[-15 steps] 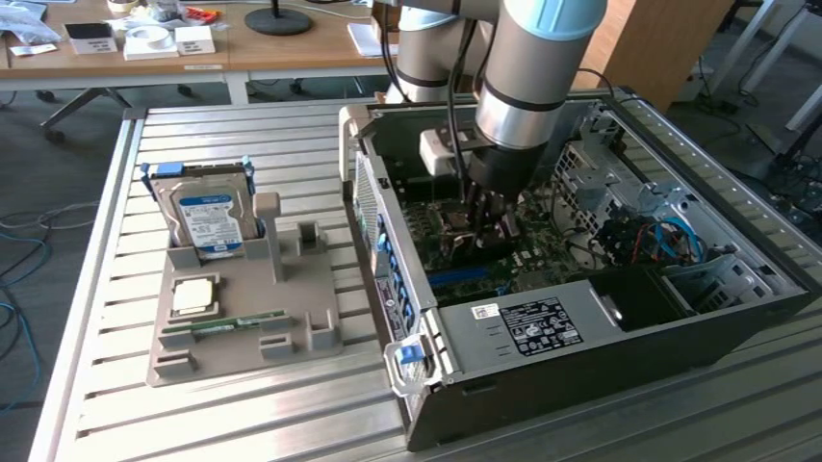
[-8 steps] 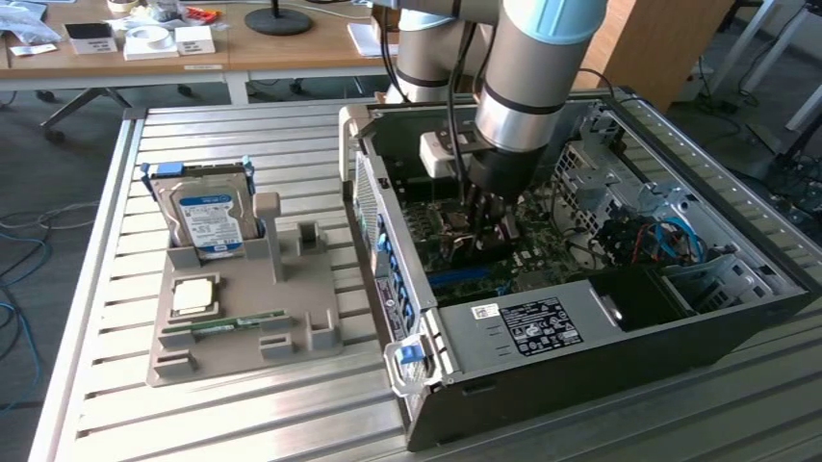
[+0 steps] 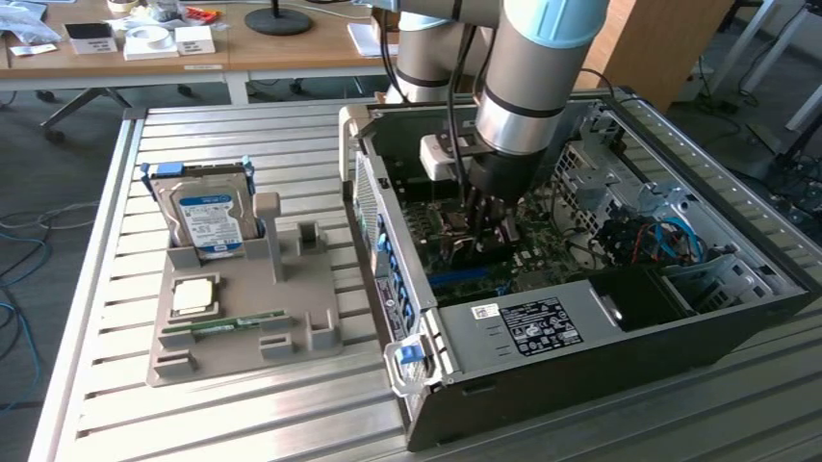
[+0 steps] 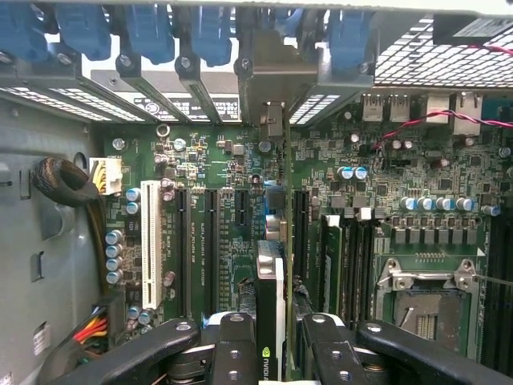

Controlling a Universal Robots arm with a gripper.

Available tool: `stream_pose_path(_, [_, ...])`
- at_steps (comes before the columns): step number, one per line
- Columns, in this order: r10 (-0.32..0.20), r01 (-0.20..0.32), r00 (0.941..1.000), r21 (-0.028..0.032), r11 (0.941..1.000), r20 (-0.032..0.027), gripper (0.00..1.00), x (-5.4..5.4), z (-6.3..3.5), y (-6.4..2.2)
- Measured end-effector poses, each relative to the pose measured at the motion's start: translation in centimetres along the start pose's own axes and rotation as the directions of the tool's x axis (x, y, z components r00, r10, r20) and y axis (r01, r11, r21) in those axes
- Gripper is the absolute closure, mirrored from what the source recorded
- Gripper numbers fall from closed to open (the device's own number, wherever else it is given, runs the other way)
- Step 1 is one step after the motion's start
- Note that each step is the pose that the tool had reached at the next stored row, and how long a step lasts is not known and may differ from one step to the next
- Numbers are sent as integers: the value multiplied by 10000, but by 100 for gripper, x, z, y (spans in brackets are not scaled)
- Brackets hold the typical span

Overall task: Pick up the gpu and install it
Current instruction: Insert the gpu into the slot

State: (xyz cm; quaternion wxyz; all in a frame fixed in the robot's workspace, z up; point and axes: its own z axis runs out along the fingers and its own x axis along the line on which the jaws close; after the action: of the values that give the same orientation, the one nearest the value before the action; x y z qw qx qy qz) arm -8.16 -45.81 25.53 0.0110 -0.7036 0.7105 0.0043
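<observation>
My gripper reaches down into the open computer case, just over the motherboard. In the wrist view the gpu shows edge-on as a thin card, with my gripper shut on it and one black finger on either side. The card's silver end bracket points at the rear slot openings under the blue latches. The card runs along the motherboard in line with the black expansion slots. I cannot tell whether its lower edge touches a slot.
A grey holder tray on the slatted table at the exterior view's left carries a blue-labelled hard drive, a processor chip and a green RAM stick. Inside the case are a white slot, RAM modules and a CPU socket.
</observation>
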Motion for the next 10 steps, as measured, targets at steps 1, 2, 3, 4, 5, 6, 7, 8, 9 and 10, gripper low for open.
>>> stream_pose_path(1, [-1,1,10000,0,10000,0,73,0,10,0])
stream_pose_path(2, [-1,1,10000,0,10000,0,73,1,19,0])
stream_pose_path(3, [-1,1,10000,0,10000,1,73,1,27,0])
stream_pose_path(4, [-1,1,10000,0,10000,-1,73,1,29,0])
stream_pose_path(5, [-1,1,10000,-1,10000,-3,73,1,29,0])
stream_pose_path(6, [-1,1,10000,-1,10000,-2,73,1,31,0])
stream_pose_path(7, [-1,1,10000,0,10000,2,73,1,36,0])
stream_pose_path(8, [-1,1,10000,0,10000,0,73,1,38,0])
stream_pose_path(9, [-1,1,10000,-1,10000,0,73,1,38,0])
stream_pose_path(10, [-1,1,10000,-1,10000,-1,73,1,38,0])
